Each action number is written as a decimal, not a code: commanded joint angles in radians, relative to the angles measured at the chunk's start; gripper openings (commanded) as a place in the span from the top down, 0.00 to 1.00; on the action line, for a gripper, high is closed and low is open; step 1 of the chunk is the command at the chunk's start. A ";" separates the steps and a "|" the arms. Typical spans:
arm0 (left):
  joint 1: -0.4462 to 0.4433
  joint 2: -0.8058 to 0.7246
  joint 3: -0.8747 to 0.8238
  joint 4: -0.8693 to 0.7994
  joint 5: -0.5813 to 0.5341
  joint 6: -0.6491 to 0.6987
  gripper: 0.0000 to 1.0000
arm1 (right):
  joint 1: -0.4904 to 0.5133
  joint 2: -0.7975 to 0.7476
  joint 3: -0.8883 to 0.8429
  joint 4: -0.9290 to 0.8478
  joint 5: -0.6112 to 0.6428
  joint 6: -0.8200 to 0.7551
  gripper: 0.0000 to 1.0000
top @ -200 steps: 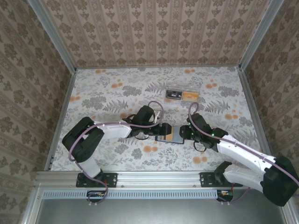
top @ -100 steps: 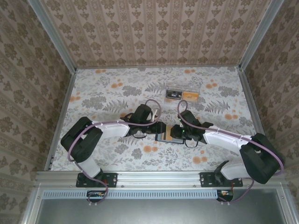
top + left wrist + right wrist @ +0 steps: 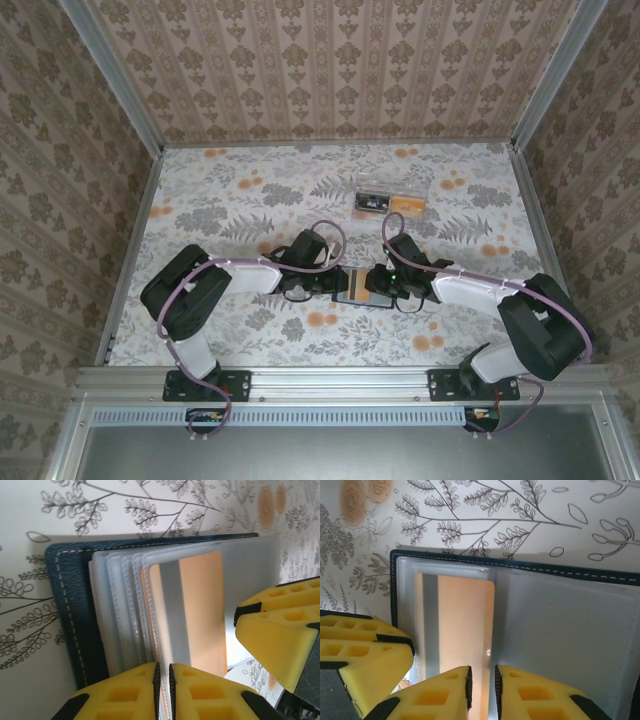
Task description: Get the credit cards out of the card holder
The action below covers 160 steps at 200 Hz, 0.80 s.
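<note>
The navy card holder [image 3: 360, 294] lies open on the floral table between both grippers. In the left wrist view its dark cover [image 3: 75, 615] carries fanned clear sleeves and an orange credit card [image 3: 200, 615] with a grey stripe. My left gripper [image 3: 162, 690] [image 3: 338, 281] is shut on the edge of a clear sleeve. From the opposite side, my right gripper [image 3: 481, 690] [image 3: 383, 284] has its fingers close on either side of the orange card's [image 3: 462, 625] edge, a narrow gap showing. The right fingers [image 3: 280, 630] sit beside the card.
A clear plastic box [image 3: 390, 203] with black and tan contents sits at the back of the table, well away from the arms. Patterned walls enclose the table [image 3: 230, 200] on three sides.
The right gripper has moved left onto the card holder and the right arm has folded inward. The left gripper has closed on the holder's left side.
</note>
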<state>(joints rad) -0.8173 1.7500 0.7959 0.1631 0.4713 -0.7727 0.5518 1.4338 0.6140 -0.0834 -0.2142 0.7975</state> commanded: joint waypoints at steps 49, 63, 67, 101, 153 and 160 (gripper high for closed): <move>-0.012 0.031 -0.005 -0.041 -0.023 -0.008 0.86 | -0.022 0.016 -0.032 0.032 -0.045 0.022 0.77; -0.013 0.032 -0.004 -0.040 -0.022 -0.008 0.86 | -0.027 0.028 -0.035 0.043 -0.058 0.022 0.78; -0.013 0.031 -0.004 -0.040 -0.022 -0.007 0.86 | -0.028 0.031 -0.036 0.048 -0.064 0.022 0.78; -0.016 0.034 0.000 -0.043 -0.022 -0.007 0.86 | -0.033 0.056 -0.041 0.089 -0.106 0.028 0.78; -0.018 0.034 0.002 -0.050 -0.024 -0.006 0.86 | -0.050 0.040 -0.064 0.105 -0.122 0.037 0.88; -0.017 0.034 0.003 -0.051 -0.025 -0.008 0.87 | -0.053 0.034 -0.068 0.103 -0.122 0.037 0.92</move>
<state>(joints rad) -0.8249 1.7573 0.7963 0.1600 0.4660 -0.7746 0.5091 1.4803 0.5751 0.0158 -0.3119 0.8207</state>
